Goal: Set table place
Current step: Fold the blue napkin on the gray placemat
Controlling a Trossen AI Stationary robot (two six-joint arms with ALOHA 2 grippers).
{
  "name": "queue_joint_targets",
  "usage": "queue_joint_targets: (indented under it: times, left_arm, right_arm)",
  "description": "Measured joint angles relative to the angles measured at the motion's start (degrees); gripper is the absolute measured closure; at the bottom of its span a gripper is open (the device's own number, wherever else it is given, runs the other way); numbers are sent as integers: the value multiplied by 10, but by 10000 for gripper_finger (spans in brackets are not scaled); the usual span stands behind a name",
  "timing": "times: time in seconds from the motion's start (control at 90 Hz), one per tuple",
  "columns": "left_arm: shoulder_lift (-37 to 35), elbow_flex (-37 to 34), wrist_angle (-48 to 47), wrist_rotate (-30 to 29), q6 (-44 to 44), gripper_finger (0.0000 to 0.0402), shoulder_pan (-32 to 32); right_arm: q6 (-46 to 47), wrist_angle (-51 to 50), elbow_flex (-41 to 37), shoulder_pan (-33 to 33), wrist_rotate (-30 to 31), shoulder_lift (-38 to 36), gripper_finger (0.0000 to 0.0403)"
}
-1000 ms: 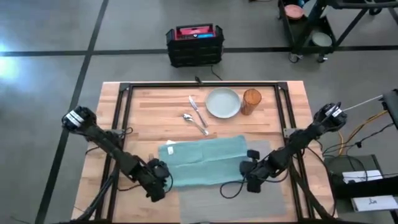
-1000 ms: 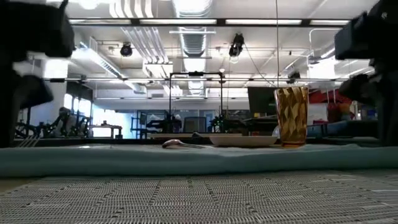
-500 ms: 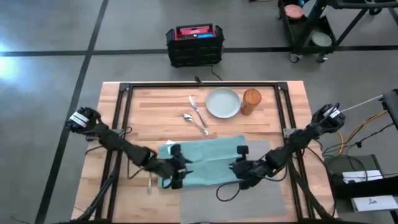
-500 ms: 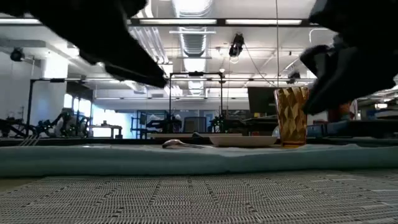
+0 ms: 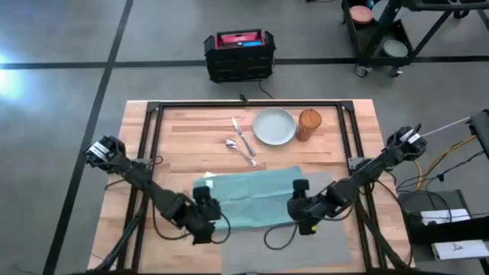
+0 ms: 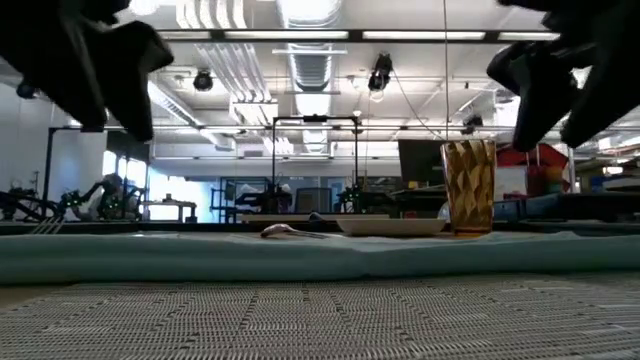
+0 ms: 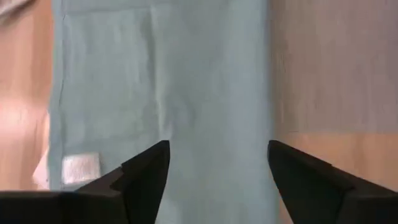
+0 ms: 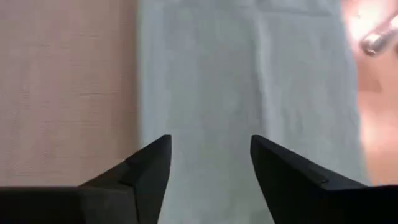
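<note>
There is one big light wooden table (image 5: 183, 134) with a black metal frame. On it lies one grey woven placemat (image 5: 306, 244) and one soft teal cloth napkin (image 5: 252, 195). There is one pale round plate (image 5: 274, 126) and one amber glass cup (image 5: 309, 124). There are three silver pieces of cutlery (image 5: 241, 143). Two dark robot arms reach in, so there are two grippers: the left gripper (image 5: 206, 214) and the right gripper (image 5: 300, 206). One black crate (image 5: 239, 55) sits on the floor.

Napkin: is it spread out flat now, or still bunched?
Spread flat. The teal napkin lies as a wide rectangle overlapping the placemat; both wrist views show smooth cloth with only faint fold creases.
</note>
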Motion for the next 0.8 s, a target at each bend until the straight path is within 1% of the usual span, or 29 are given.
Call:
queue_joint_targets:
  times: [0.089, 0.178, 0.233, 0.389, 0.533, 0.667, 0.8]
  left_arm:
    - [0, -35, -2, 8, 1, 170, 17]
    - [0, -81, 23, 51, 6, 177, 40]
    - [0, -113, 50, 75, 15, 181, 54]
    - [-7, -177, 155, 100, 43, 182, 80]
    - [-13, -205, 204, 110, 57, 185, 93]
    - [-14, -219, 217, 120, 56, 196, 95]
    - [-13, -218, 215, 121, 54, 210, 95]
  right_arm:
    - [-15, -4, -6, -31, -7, 0, 187]
    - [-34, -6, -22, -71, -45, 1, 186]
    - [-43, -4, -31, -96, -62, 2, 188]
    - [-76, 4, -53, -134, -78, 2, 200]
    - [-91, 31, -62, -145, -94, 4, 210]
    - [-100, 55, -72, -146, -107, 4, 216]
    - [-100, 65, -86, -147, -105, 4, 222]
